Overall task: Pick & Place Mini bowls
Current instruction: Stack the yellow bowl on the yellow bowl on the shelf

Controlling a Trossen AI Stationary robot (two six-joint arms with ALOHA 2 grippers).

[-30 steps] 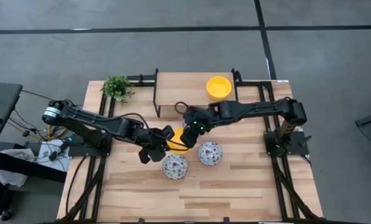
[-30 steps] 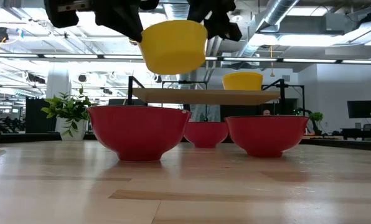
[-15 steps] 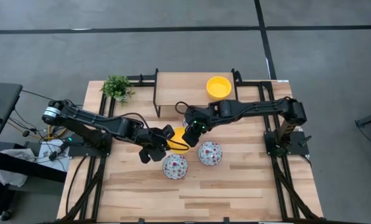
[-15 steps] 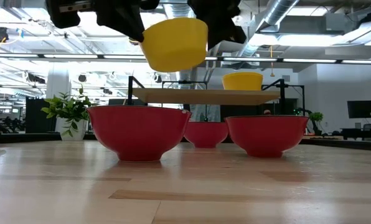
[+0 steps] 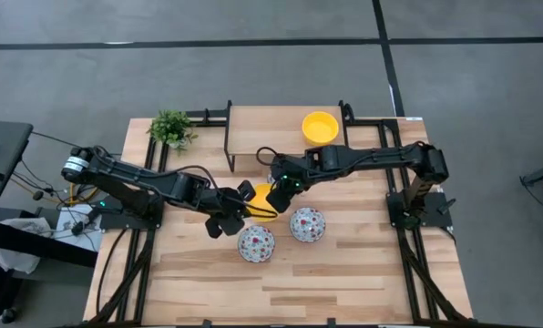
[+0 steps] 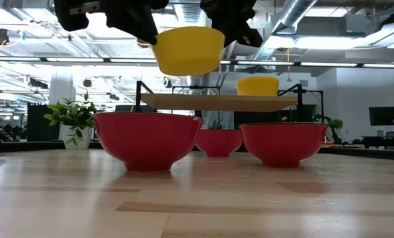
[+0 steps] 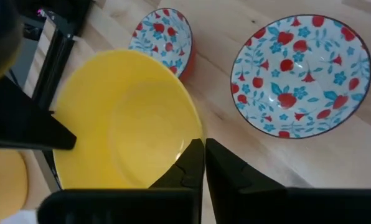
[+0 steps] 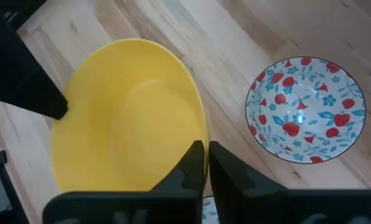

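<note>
A plain yellow mini bowl (image 5: 261, 202) hangs in the air over the middle of the table, opening up. My left gripper (image 7: 204, 155) is shut on its rim on the table's left side. My right gripper (image 8: 205, 158) is shut on the opposite rim. Two floral mini bowls (image 5: 255, 243) (image 5: 308, 224), red outside, stand on their bases on the table nearer the front edge. A second yellow mini bowl (image 5: 320, 128) stands on the raised wooden shelf (image 5: 271, 137) at the back. In the low view a third red-sided bowl (image 6: 218, 141) stands farther back, below the shelf. My left gripper pinches the yellow bowl's rim (image 7: 195, 134) on its left side, one finger inside the bowl and one outside. The fingers (image 6: 143, 30) come slanting down from the table's left. The bowl is lifted clear of the table, close to level. My right gripper pinches the rim (image 8: 201, 134) on the side opposite the left gripper, one finger inside the bowl and one outside. Its fingers (image 6: 240, 30) come slanting down from the table's right. The bowl hangs between both grippers, above the floral bowls' height.
A small green potted plant (image 5: 171, 129) stands at the far left corner. The shelf's black frame posts (image 5: 229, 137) rise at the back. Bare wooden table (image 5: 281, 292) lies in front of the floral bowls.
My right gripper has shut and taken hold of the yellow bowl's rim, which my left gripper kept holding. The bowl, tilted before, now hangs closer to level and has shifted slightly toward the table's far edge.
</note>
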